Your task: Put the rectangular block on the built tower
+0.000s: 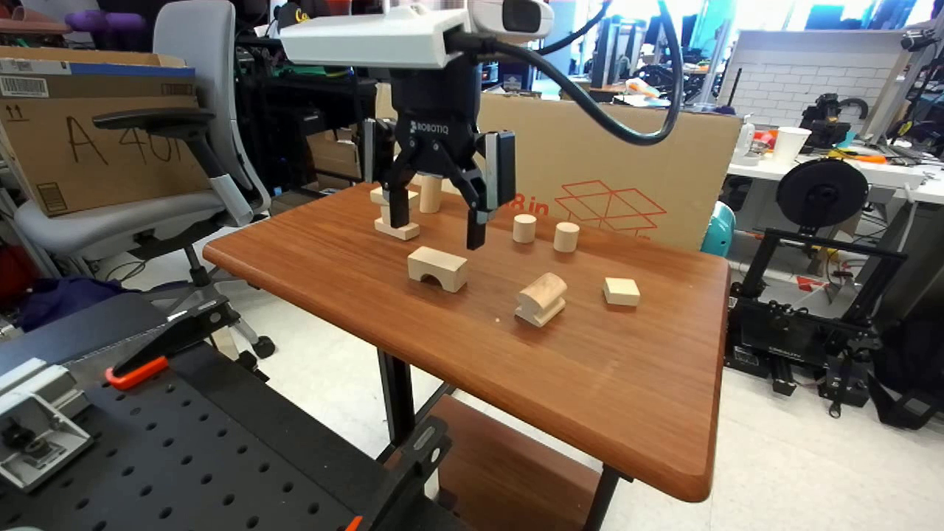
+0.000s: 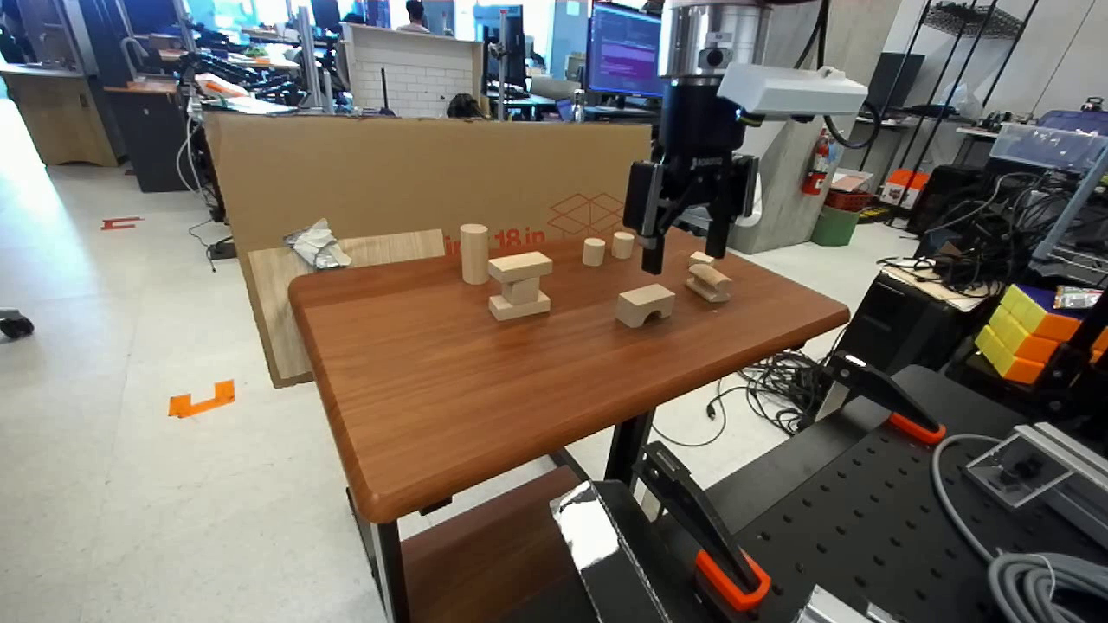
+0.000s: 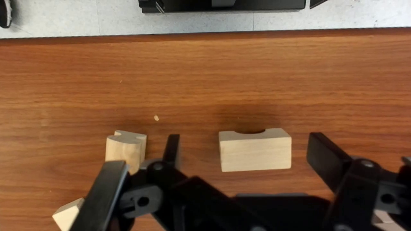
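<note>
The rectangular block (image 1: 438,267) is pale wood with an arch notch in its lower edge and rests on the brown table. It also shows in an exterior view (image 2: 645,305) and in the wrist view (image 3: 256,154). My gripper (image 1: 437,220) is open and empty, pointing down above the table; it also shows in an exterior view (image 2: 684,247). In the wrist view the block lies between the two spread fingertips (image 3: 245,147), apart from both. The built tower (image 2: 520,290) is a flat block, a smaller block and another flat block on top; a finger partly hides the tower (image 1: 398,230) in an exterior view.
A tall cylinder (image 2: 474,253) stands close behind the tower. Two short cylinders (image 1: 524,228) (image 1: 566,237) stand toward the back. A grooved block (image 1: 542,299) and a small flat block (image 1: 622,291) lie beside the notched block. A cardboard panel (image 1: 627,162) stands behind the table.
</note>
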